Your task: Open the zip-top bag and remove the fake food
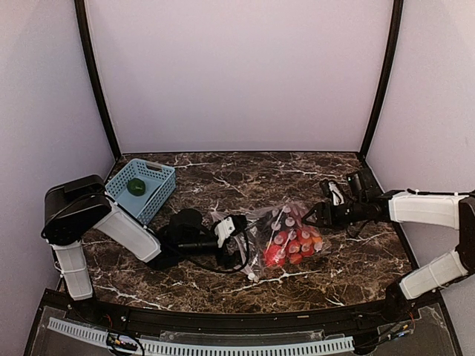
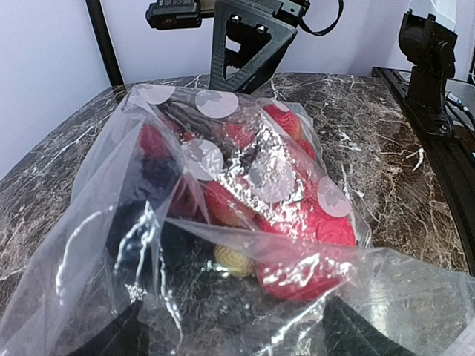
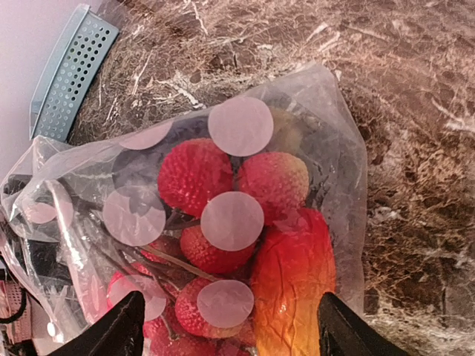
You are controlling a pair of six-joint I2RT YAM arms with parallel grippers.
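The zip-top bag (image 1: 286, 236) lies in the middle of the table, clear plastic with white round dots. It holds the fake food (image 1: 291, 245): several red bumpy fruits (image 3: 194, 176) and an orange-red piece (image 3: 293, 278). My left gripper (image 1: 241, 228) is at the bag's left end. In the left wrist view it (image 2: 237, 326) is open wide, with loose bag plastic (image 2: 223, 259) lying between and over its fingers. My right gripper (image 1: 310, 216) is at the bag's right end. In the right wrist view it (image 3: 230, 326) is open, just above the bag (image 3: 326, 148).
A blue lattice basket (image 1: 152, 194) stands at the back left with a green ball (image 1: 136, 187) in it; its corner shows in the right wrist view (image 3: 70, 74). Walls close in the table on three sides. The right arm's base (image 2: 429, 67) stands at the near right edge.
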